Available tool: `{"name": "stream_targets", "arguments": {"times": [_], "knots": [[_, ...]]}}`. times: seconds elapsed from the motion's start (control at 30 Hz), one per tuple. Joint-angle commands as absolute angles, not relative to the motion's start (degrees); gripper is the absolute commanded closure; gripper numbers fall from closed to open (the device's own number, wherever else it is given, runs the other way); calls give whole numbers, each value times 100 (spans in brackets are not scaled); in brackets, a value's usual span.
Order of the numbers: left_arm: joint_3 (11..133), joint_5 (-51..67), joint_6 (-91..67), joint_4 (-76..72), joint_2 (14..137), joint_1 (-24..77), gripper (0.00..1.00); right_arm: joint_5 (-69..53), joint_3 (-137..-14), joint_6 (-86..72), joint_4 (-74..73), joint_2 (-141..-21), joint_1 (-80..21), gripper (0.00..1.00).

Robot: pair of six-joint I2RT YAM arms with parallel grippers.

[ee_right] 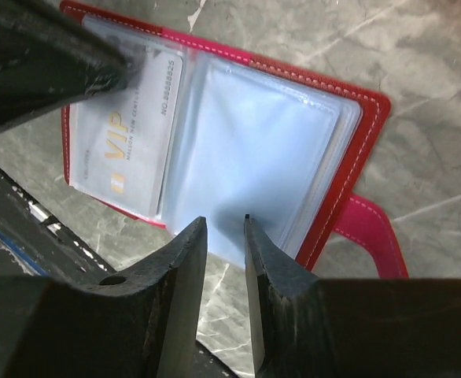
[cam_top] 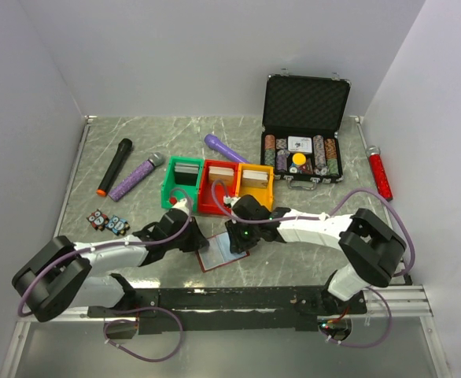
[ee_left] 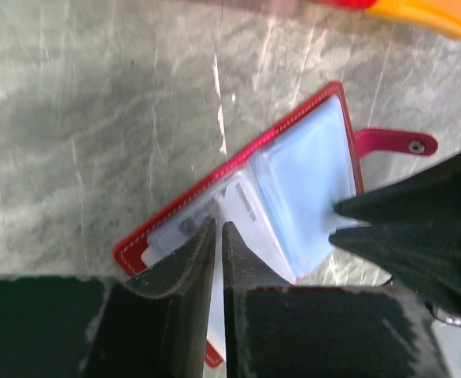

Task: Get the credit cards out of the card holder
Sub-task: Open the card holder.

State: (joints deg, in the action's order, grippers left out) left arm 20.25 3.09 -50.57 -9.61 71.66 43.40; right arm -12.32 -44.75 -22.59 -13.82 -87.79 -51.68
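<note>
The card holder (cam_top: 221, 253) lies open on the table between both arms, red with a snap tab (ee_right: 368, 236) and pale blue sleeves (ee_right: 254, 150). In its left half sits a white credit card (ee_right: 128, 134) marked VIP. My left gripper (ee_left: 219, 227) is shut to a sliver, and its fingertips (ee_right: 108, 67) rest on the card's (ee_left: 250, 211) top corner. The card lies flat below them, not between them. My right gripper (ee_right: 225, 220) is nearly shut, its tips on the near edge of the right-hand sleeve with nothing between them. It shows as dark fingers (ee_left: 372, 228) in the left wrist view.
Green (cam_top: 182, 185), red (cam_top: 216, 189) and yellow (cam_top: 256, 185) bins stand just behind the holder. An open black case of poker chips (cam_top: 304, 142) sits at the back right. Microphones (cam_top: 114, 167) lie at the back left, a red microphone (cam_top: 380, 175) at the right wall.
</note>
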Motion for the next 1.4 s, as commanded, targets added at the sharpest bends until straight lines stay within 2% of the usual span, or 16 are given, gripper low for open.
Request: {"name": "stream_targets", "arguments": {"times": [0.0,0.17,0.33,0.47,0.53,0.7,0.93,1.2,1.37], "knots": [[2223,18,-4834,-615,7505,4359,83,-1230,-4149,-2452,-1916,-8737,-5370,66],[2417,18,-4781,-615,7708,4359,82,-1135,-4148,-2601,-1942,-8570,-5493,65],[2461,-246,-4816,-440,7016,4359,71,-563,-4368,-2497,-2337,-7815,-5274,46],[2400,-395,-4834,-185,6330,4359,63,-413,-4570,-2172,-2566,-7436,-4756,42],[2356,-387,-4843,-132,6101,4351,62,-457,-4597,-2014,-2505,-7505,-4458,44],[2119,-115,-4974,-412,5827,4368,62,-404,-4807,-1846,-2251,-8076,-4157,59],[1969,88,-4975,-580,5669,4386,63,-334,-4887,-1934,-2022,-8595,-4157,60],[1784,167,-5018,-712,5590,4386,64,-422,-4518,-2092,-1986,-8359,-4210,79],[1714,237,-4983,-773,5616,4395,65,-422,-4140,-2355,-1969,-8122,-4499,81]]}}
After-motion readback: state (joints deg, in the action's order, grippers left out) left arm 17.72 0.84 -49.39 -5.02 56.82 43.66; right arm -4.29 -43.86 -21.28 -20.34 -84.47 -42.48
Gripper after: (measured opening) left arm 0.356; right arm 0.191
